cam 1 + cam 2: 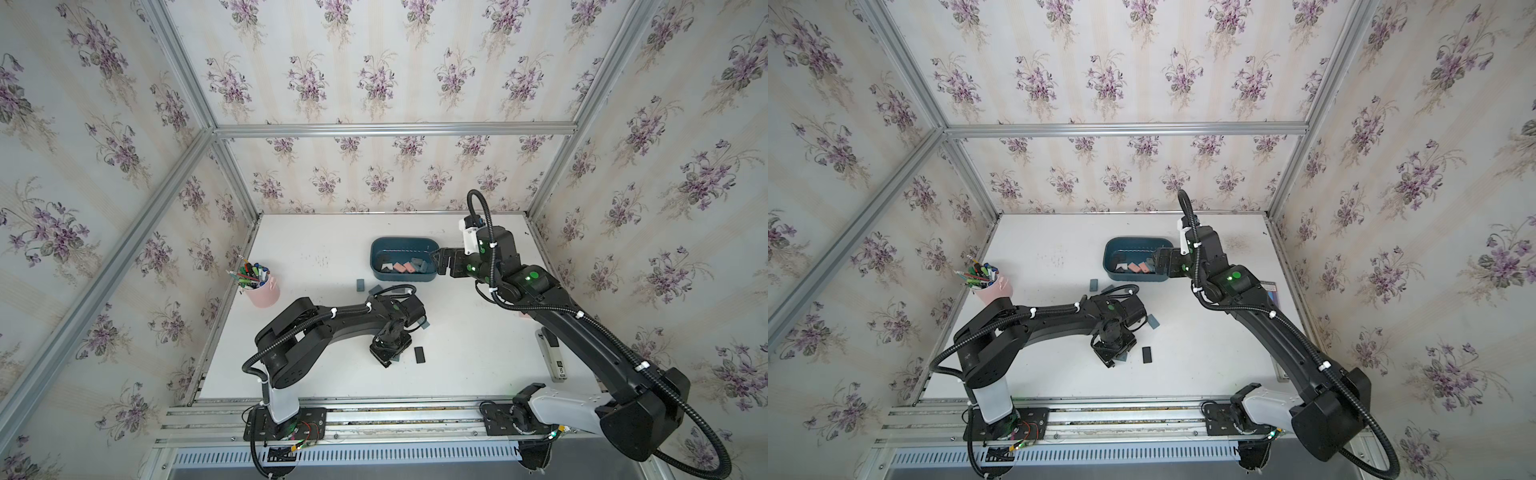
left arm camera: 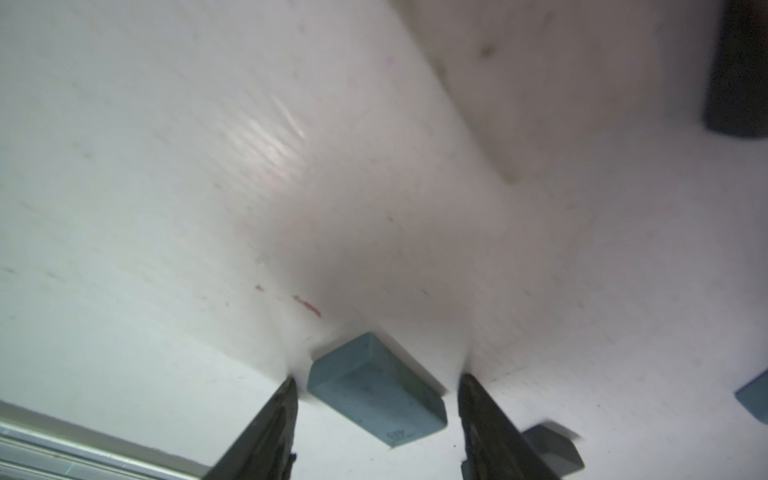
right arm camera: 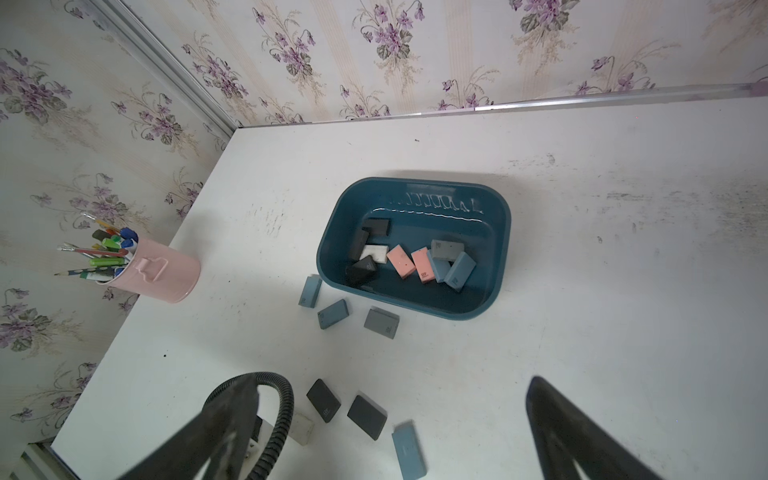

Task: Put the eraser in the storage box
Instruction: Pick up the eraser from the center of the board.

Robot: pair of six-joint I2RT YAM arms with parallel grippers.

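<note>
Pink cup of pens stands on white table.

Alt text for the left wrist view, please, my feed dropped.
A blue-grey eraser lies on the white table between the left hand's open fingers, a slim gap on each side. A dark grey eraser sits just outside one finger.

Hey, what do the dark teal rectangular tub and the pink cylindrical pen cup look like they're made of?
The dark teal rectangular tub looks like glossy moulded plastic: rounded corners, sharp white highlights on its inner wall. The pink cylindrical pen cup is probably painted metal, satin finish, pressed tab handle; plastic is possible.
</note>
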